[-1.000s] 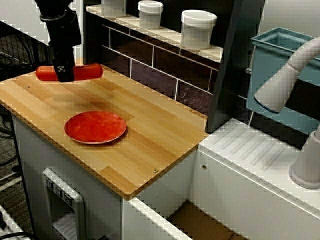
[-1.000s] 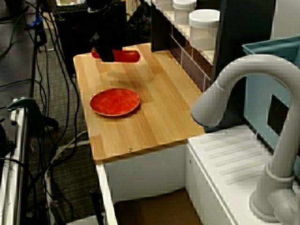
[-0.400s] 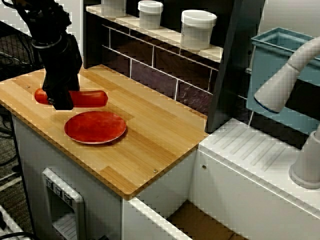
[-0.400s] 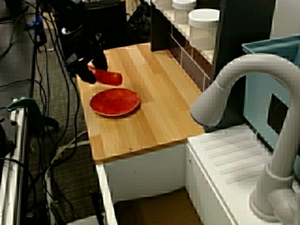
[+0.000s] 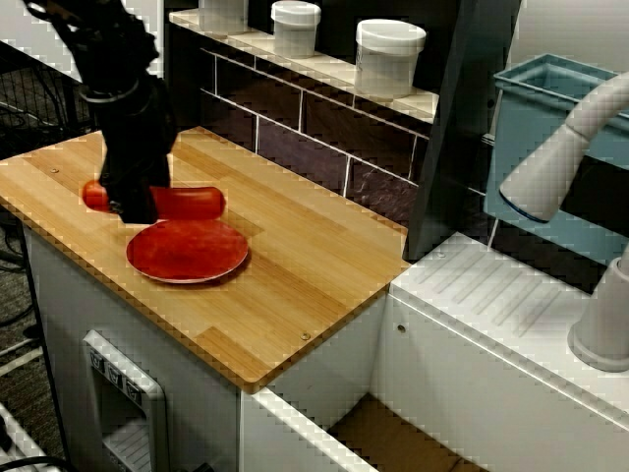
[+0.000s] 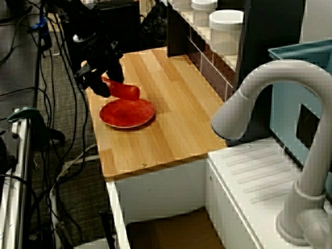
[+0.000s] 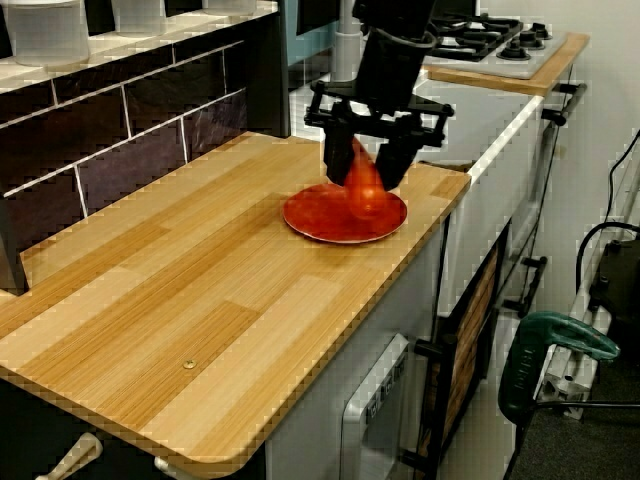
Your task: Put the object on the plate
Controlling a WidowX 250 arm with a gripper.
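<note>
The object [image 5: 187, 203] [image 6: 123, 91] [image 7: 364, 180] is a red-orange sausage-shaped cylinder, held level just above the plate's far edge. My black gripper [image 5: 134, 205] [image 6: 102, 85] [image 7: 365, 168] is shut on the object near its middle, with both ends sticking out. The plate [image 5: 187, 251] [image 6: 127, 113] [image 7: 330, 218] is a small round red-orange dish lying flat on the wooden counter [image 5: 295, 265] near its front edge. The object hangs over the plate's rim; I cannot tell whether it touches the plate.
White lidded jars [image 5: 390, 54] stand on a tiled shelf behind the counter. A dark vertical post [image 5: 462, 128] borders the counter's right end, with a white sink surface [image 5: 491, 315] and grey faucet [image 6: 270, 104] beyond. Cables [image 6: 52, 78] hang off the counter's left side.
The gripper has carried the object from the counter's far back corner forward, bringing it over the plate's edge. The plate has stayed put.
</note>
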